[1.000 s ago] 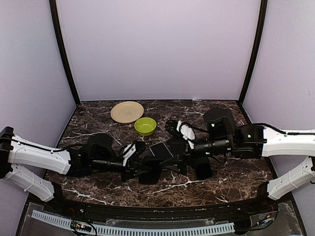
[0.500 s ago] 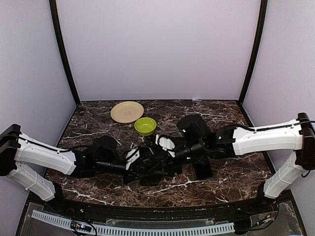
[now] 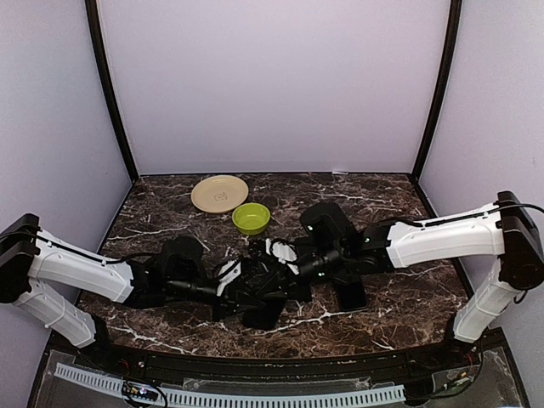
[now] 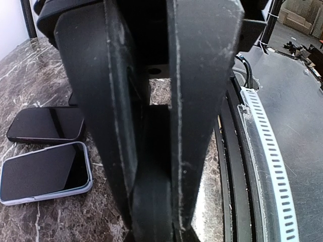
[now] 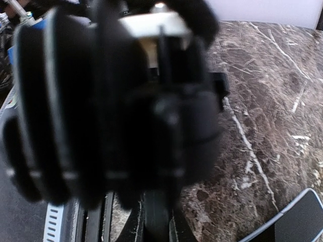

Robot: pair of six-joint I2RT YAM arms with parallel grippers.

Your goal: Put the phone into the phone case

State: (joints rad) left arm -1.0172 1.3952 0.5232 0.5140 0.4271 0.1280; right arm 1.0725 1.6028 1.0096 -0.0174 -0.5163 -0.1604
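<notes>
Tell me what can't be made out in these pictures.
- Top view: the left gripper and right gripper meet, black on black, hiding what each holds.
- Right wrist view: blurred close-up; the cased phone is cut off by the corner.
- Left wrist view: fingers hide all but one edge of the dark slab.

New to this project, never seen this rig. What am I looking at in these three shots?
Two robot arms, left arm and right arm, bolted at the near edge of a marble table. The wide shot is a fixed camera above and behind them; the other two are wrist cameras, so their own fingers fill the view. On the table: tan plate, green bowl, bare black phone, and a phone in a pale case. The left gripper is clamped on a thin dark slab, probably another phone. The right gripper meets it mid-table; too blurred to tell if it grips.
</notes>
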